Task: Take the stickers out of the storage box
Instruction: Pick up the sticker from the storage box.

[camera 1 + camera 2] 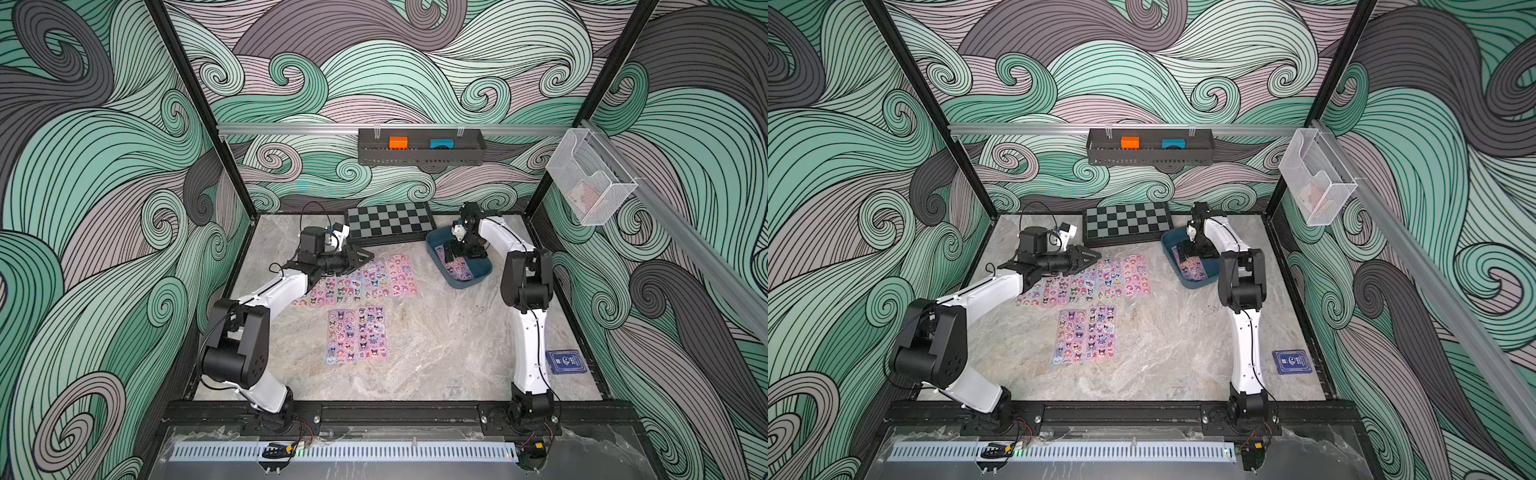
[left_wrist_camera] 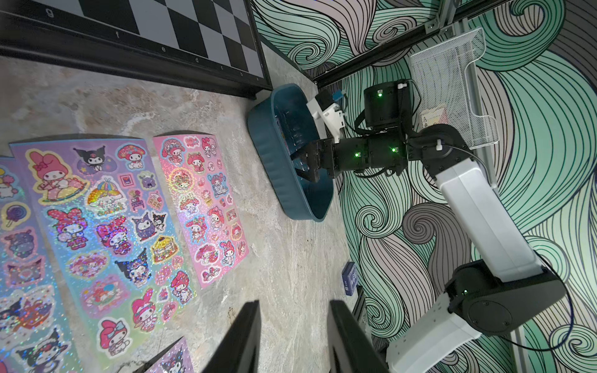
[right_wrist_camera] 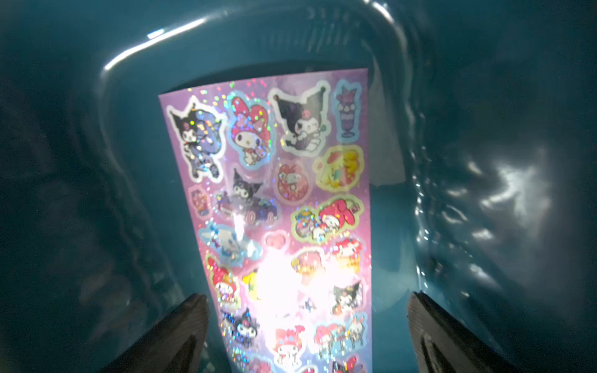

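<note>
Showing in both top views several stickers (image 1: 357, 332) out on the worktop (image 1: 436, 365), right hand (image 1: 457, 253) inside the storage box (image 1: 455, 285). Left wrist: left hand (image 2: 294, 305) parted, empty. Right wrist: right hand spread, gripping nothing, over a sticker sheet (image 3: 274, 161) left inside; nearly done.

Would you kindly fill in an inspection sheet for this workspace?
Surface: marbled table.
Job's things: stickers spread on table; at least one sheet in box.
Clutter: chessboard; card box.
Grippers: right gripper open, in box over sheet; left gripper open, empty.
Cables: cable looped above left wrist.
Surroundings: wall tray with orange block, blue block; clear bin.
</note>
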{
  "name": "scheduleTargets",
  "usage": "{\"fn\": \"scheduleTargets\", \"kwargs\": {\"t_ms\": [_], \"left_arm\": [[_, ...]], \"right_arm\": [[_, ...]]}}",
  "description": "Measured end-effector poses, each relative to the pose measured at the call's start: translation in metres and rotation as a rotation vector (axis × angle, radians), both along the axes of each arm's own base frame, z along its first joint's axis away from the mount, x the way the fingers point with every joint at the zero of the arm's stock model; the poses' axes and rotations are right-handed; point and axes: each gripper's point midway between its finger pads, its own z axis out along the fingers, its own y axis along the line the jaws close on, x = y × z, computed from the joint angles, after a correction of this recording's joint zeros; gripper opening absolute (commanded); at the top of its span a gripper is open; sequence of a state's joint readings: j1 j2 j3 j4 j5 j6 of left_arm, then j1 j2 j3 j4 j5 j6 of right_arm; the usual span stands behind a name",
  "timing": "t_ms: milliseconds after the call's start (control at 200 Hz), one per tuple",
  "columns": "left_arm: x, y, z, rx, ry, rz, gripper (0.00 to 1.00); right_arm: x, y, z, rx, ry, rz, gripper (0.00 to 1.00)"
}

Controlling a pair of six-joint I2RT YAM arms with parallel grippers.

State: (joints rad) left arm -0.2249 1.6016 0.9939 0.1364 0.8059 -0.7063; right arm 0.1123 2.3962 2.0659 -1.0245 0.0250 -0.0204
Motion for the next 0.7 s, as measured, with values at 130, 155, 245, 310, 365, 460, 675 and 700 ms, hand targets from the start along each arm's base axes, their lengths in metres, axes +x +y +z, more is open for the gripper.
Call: {"fn": "scheduleTargets", "kwargs": {"t_ms": [130, 155, 245, 310, 365, 460, 675, 700], "left_arm": [[-0.001, -0.001, 0.000, -0.006, 0.001, -0.008, 0.39], [0.000, -0.001, 0.000, -0.006, 0.001, -0.008, 0.39], [-0.001, -0.002, -0.001, -0.007, 0.003, -0.011, 0.39], [-0.001, -0.002, -0.001, -0.008, 0.005, -0.013, 0.39], [-0.001, -0.002, -0.002, -0.009, 0.007, -0.015, 0.39], [-0.001, -0.002, -0.002, -0.008, 0.008, -0.016, 0.39], [-0.001, -0.002, -0.003, -0.008, 0.008, -0.016, 0.39], [-0.001, -0.002, -0.002, -0.008, 0.008, -0.016, 0.39]], "right_arm": [[0.003, 0.002, -0.008, -0.037, 0.006, 0.010, 0.99], [0.002, 0.001, -0.010, -0.055, 0.008, 0.013, 0.99], [0.003, 0.006, -0.010, -0.084, 0.001, 0.026, 0.98], [0.004, 0.010, -0.010, -0.084, 0.000, 0.029, 0.95], [0.004, 0.013, -0.010, -0.075, 0.001, 0.027, 0.92], [0.003, 0.013, -0.011, -0.050, 0.005, 0.008, 0.85], [0.005, 0.002, -0.011, -0.019, 0.011, -0.037, 0.65], [0.005, 0.002, -0.010, -0.018, 0.010, -0.035, 0.65]]}}
